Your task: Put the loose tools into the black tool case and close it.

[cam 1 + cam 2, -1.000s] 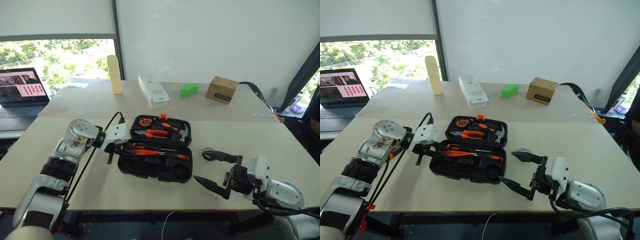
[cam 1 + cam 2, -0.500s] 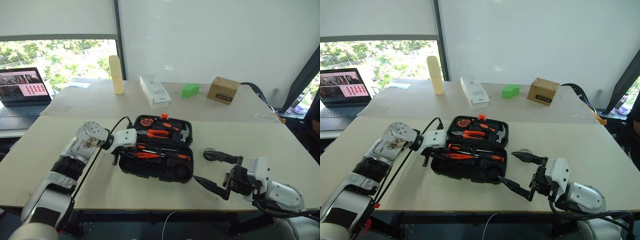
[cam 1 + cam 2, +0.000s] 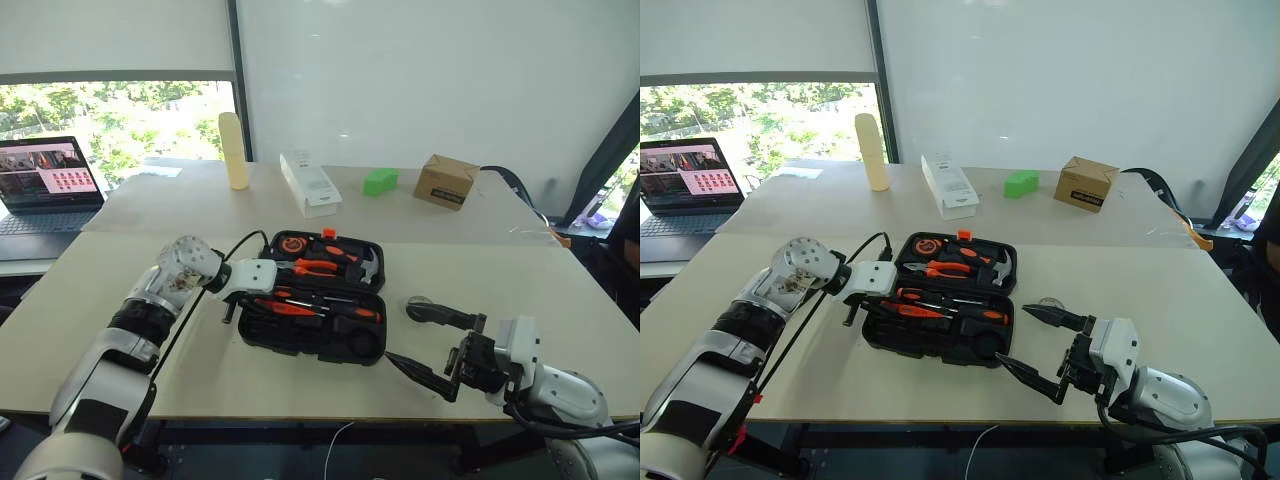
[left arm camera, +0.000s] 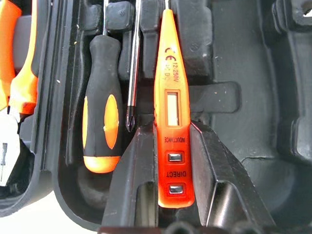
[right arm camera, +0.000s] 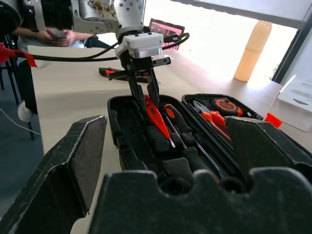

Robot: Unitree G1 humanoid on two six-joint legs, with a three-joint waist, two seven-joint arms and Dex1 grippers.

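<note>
Black tool case (image 3: 312, 300) open flat near the bench's (image 3: 560, 280) front edge. Small all-orange tool (image 4: 171, 107) clamped in left gripper (image 4: 168, 195) fingers (image 4: 214, 170), over the case's near half beside a screwdriver (image 4: 101, 122). Right gripper (image 3: 425, 345) fingers spread wide, empty, by the case's right side.

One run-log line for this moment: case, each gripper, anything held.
case: open on table | left gripper: shut on orange tester, lowered into case | right gripper: open, empty, beside case
</note>
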